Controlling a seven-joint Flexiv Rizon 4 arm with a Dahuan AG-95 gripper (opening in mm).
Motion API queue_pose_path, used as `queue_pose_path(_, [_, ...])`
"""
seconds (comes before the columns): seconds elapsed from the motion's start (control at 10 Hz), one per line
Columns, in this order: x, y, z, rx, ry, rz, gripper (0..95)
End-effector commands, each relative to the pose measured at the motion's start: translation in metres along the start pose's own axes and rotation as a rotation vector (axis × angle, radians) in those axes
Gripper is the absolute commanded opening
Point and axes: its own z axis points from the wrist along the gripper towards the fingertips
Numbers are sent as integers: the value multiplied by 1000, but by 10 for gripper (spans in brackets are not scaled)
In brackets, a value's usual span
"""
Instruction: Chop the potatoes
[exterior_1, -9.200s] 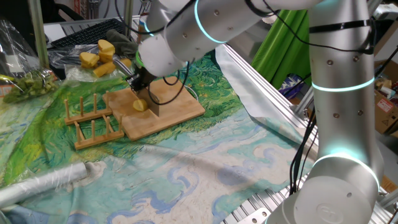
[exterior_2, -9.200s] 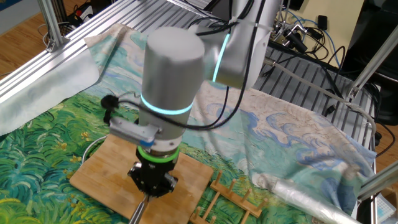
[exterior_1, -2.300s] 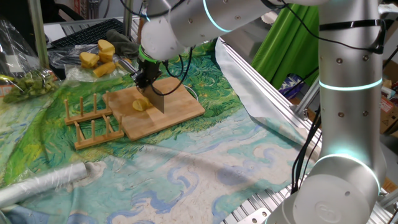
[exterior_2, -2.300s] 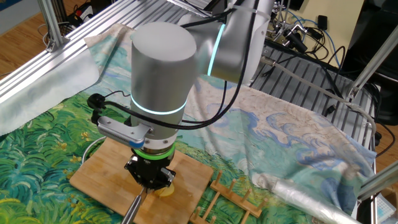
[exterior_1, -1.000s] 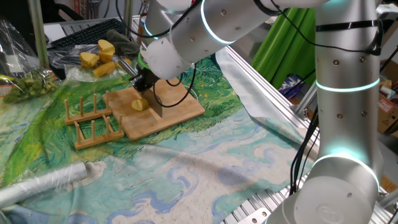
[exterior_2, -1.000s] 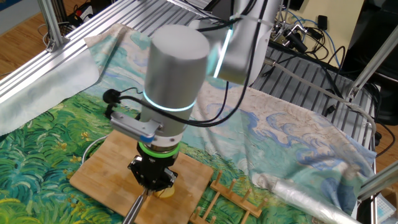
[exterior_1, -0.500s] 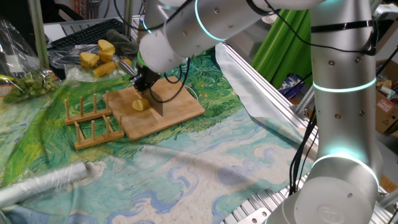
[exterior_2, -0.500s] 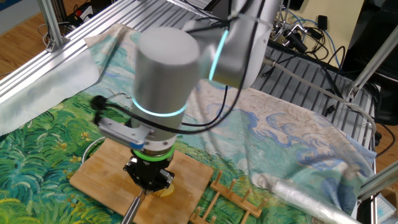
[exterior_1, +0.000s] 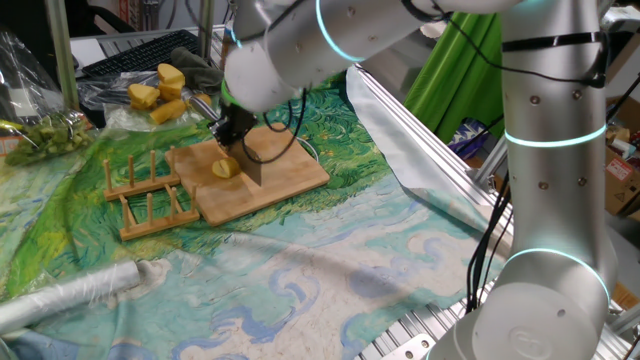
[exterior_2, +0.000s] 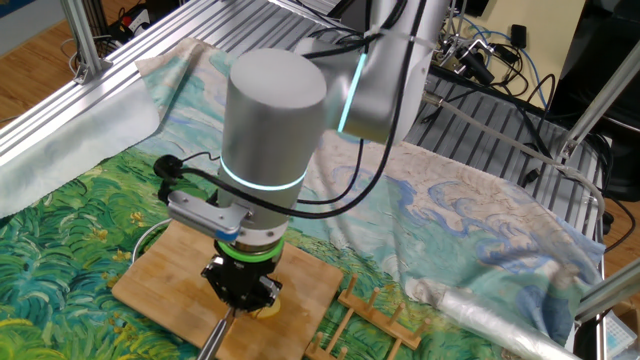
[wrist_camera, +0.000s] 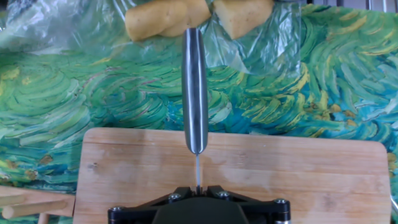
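One fixed view: pale-yellow potatoes (exterior_1: 224, 169) on board (exterior_1: 290, 175).

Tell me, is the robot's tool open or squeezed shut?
Shut. The tool grips a knife, its blade down on the wooden board beside the potato.

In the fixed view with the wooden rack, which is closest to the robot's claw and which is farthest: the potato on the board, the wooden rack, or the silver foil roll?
1. The potato, on the board right below the claw.
2. The wooden rack, left of the board.
3. The silver foil roll, far off at the bottom left corner.
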Motion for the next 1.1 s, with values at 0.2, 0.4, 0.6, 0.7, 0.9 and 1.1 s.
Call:
queue_pose_path(0.2, [-2, -3, -12, 14, 37, -13, 0])
queue_pose_path(0.4, [0, 0, 0, 6, 8, -1, 0])
queue_pose_path(0.6, [1, 1, 4, 1, 7, 2, 0])
queue_pose_path(0.7, [2, 2, 6, 6, 6, 3, 0])
queue_pose_path(0.9, [1, 1, 2, 8, 7, 0, 0])
queue_pose_path(1.1, [2, 1, 0, 5, -22, 8, 0])
